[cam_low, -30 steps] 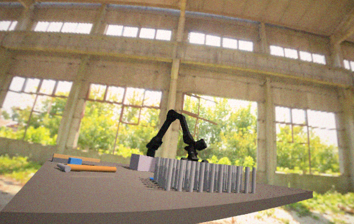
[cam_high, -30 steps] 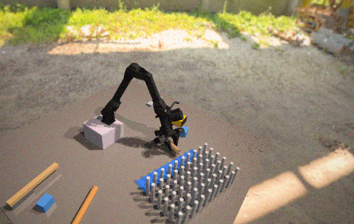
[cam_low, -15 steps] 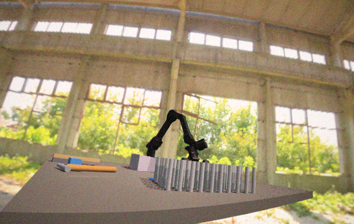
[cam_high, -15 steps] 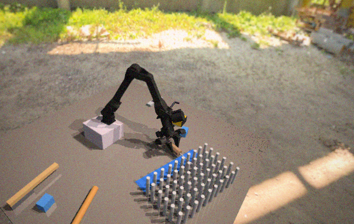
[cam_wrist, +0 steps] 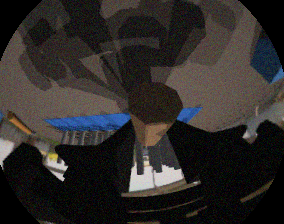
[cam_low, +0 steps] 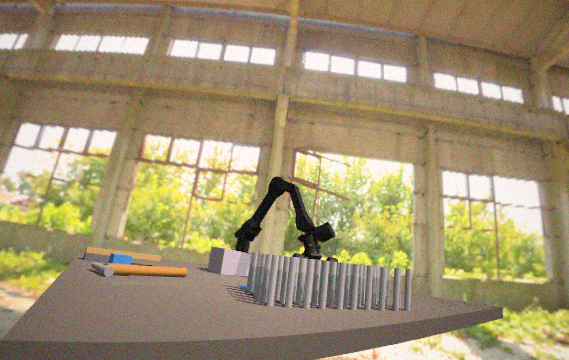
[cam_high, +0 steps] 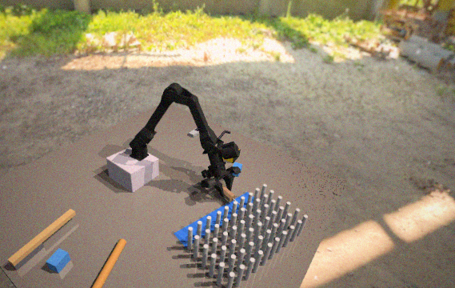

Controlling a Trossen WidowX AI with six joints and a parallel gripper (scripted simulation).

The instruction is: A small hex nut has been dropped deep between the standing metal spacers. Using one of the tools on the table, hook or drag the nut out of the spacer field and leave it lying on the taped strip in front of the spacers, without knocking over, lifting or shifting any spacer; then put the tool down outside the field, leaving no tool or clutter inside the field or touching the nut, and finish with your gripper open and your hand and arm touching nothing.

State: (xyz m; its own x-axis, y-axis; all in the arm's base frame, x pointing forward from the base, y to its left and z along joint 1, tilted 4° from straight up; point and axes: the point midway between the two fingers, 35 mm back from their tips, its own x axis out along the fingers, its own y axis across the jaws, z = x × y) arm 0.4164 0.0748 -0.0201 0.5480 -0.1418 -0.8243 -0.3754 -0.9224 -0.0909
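Orange rod: nearest in the top view, the orange rod [cam_high: 109, 264] [cam_low: 149, 270] lies with its long axis from seven to one o'clock.
Light wooden bar: the wooden bar [cam_high: 42, 238] [cam_low: 126, 253] lies farther off, eight to two o'clock.
Spacers: the grey spacers [cam_high: 243, 236] [cam_low: 324, 285] [cam_wrist: 86, 136] stand upright in a block, at three o'clock from the wooden bar.
Nut: not discernible among the spacers or on the strip — its place and facing cannot be told.
Taped strip: the blue strip [cam_high: 211, 218] [cam_wrist: 90, 121] runs eight to two along the spacers' arm-side edge.
Held tool: a brown handle [cam_high: 228, 194] [cam_wrist: 155, 107] slants down toward four to five o'clock, at the strip's far end; its working tip is unclear.
Gripper: the gripper [cam_high: 224, 186] [cam_low: 312, 256] [cam_wrist: 149, 120] is partly open, closed around the handle.
Pedestal: the pale pedestal [cam_high: 119, 176] [cam_low: 224, 262] sits at ten o'clock from the spacers.
Surface: a matt brown-grey table [cam_high: 91, 200] [cam_low: 164, 310].
Room: a weathered hall wall [cam_low: 354, 135] with tall windows — greenery beyond.
Counts: one arm, one orange rod, one light wooden bar, two blue blocks [cam_high: 58, 260] [cam_low: 120, 259] [cam_wrist: 268, 60], several dozen spacers; exact number unclear.
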